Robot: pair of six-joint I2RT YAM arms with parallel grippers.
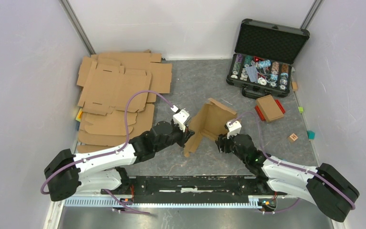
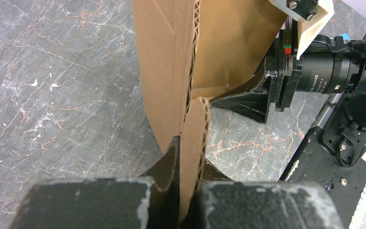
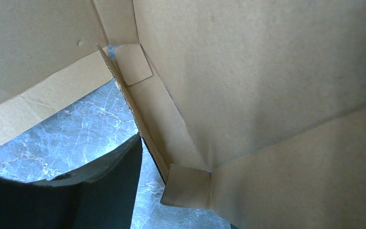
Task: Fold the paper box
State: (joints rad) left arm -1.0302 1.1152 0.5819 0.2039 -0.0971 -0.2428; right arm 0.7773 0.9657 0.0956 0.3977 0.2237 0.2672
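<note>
Brown corrugated paper box stands half-folded and tilted on edge on the grey table, near centre between the two arms. Left gripper is clamped on a lower flap, its fingers pinching the cardboard edge. Right gripper sits against the opposite side; one finger shows beside a panel, the other is hidden, so I cannot tell its grip. Farther left: stack of flat cardboard blanks. Far right: open black case of poker chips.
</note>
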